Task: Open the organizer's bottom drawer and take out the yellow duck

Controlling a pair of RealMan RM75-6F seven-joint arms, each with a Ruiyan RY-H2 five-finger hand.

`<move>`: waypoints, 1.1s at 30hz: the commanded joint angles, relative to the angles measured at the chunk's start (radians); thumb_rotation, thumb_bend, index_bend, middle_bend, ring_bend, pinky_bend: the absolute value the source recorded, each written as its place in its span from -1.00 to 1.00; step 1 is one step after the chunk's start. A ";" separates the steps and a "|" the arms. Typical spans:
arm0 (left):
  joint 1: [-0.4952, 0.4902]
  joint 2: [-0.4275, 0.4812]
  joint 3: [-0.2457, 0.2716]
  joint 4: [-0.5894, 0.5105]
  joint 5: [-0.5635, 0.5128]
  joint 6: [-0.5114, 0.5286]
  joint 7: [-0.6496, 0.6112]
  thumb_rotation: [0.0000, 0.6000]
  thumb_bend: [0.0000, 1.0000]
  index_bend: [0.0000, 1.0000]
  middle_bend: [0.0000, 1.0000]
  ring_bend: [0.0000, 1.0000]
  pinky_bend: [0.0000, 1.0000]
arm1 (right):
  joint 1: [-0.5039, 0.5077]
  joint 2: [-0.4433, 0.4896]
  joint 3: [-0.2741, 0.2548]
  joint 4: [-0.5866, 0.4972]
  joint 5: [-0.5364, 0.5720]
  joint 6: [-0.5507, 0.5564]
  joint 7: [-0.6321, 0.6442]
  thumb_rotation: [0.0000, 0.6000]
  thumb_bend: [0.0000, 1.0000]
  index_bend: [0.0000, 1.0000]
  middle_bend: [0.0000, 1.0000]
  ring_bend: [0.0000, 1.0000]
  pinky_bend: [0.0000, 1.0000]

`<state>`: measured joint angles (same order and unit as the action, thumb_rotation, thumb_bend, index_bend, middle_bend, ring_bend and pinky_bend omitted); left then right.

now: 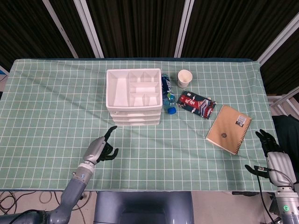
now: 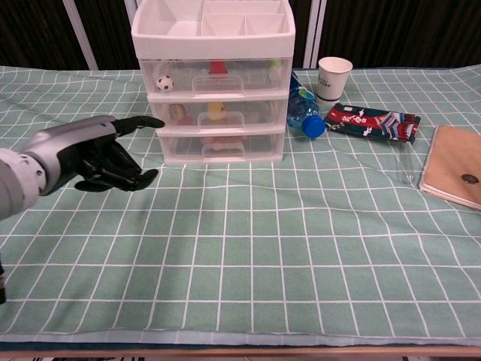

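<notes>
While all drawers of white plastic three-drawer organizer (image 2: 214, 83) sit closed, task barely begun; left hand (image 2: 105, 153) empty, fingers partly curled, near bottom drawer (image 2: 222, 143), not touching; yellow toy, likely the duck, discernible in middle drawer; right hand (image 1: 275, 156) idle, spread at surface edge

Head view looks steeply down from afar; chest view faces forward, low and close, sharing the organizer (image 1: 134, 96).

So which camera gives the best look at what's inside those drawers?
The chest view: it faces the organizer front-on, so small toys show through the clear drawer fronts, including something yellow in the middle drawer. The head view looks down on the organizer, showing mostly its top tray and thin drawer edges, no contents.
</notes>
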<state>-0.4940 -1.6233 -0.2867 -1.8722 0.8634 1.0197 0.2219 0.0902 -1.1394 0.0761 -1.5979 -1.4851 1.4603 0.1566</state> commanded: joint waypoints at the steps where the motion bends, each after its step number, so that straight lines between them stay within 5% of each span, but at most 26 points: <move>1: -0.048 -0.056 -0.045 0.031 -0.070 -0.043 -0.047 1.00 -0.09 -0.97 0.99 1.00 1.00 | 0.001 0.002 0.001 -0.002 0.003 -0.003 0.004 1.00 -0.96 -1.00 -1.00 -1.00 -0.56; 16: -0.146 -0.234 -0.125 0.209 -0.131 -0.085 -0.199 1.00 -0.09 -0.97 1.00 1.00 1.00 | 0.002 0.008 0.006 -0.013 0.020 -0.017 0.025 1.00 -0.95 -1.00 -1.00 -1.00 -0.56; 33: -0.195 -0.310 -0.161 0.327 -0.111 -0.100 -0.295 1.00 -0.09 -0.97 1.00 1.00 1.00 | 0.003 0.010 0.008 -0.017 0.026 -0.025 0.032 1.00 -0.95 -1.00 -1.00 -1.00 -0.56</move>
<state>-0.6875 -1.9306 -0.4464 -1.5490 0.7498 0.9192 -0.0692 0.0934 -1.1295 0.0838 -1.6142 -1.4590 1.4357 0.1881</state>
